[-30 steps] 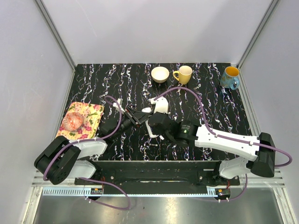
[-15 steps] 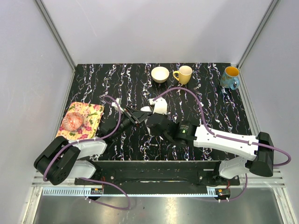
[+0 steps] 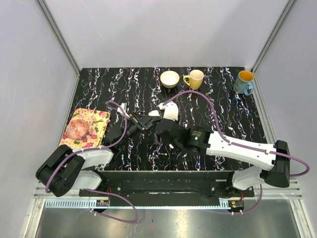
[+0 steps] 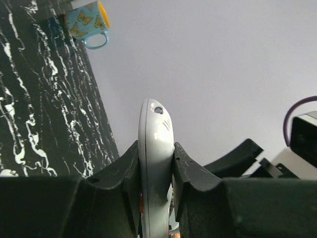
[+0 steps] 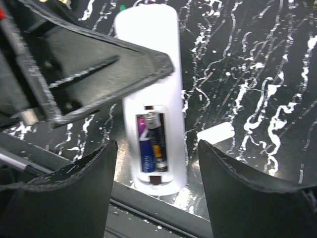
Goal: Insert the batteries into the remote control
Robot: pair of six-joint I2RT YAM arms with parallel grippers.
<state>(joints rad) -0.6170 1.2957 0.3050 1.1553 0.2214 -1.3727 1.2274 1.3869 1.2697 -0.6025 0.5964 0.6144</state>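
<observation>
White remote control (image 5: 151,49), partly hidden by left fingers (image 4: 184,166), holds both batteries (image 5: 152,143).

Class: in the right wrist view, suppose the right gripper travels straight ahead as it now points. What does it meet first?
Most likely the remote control, at its open recess holding two batteries. The remote is clamped in the left gripper. Depth is hard to judge. The right gripper is open.

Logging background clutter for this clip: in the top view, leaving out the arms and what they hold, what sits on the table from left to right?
floral cloth → white bowl → yellow mug → blue mug
</observation>
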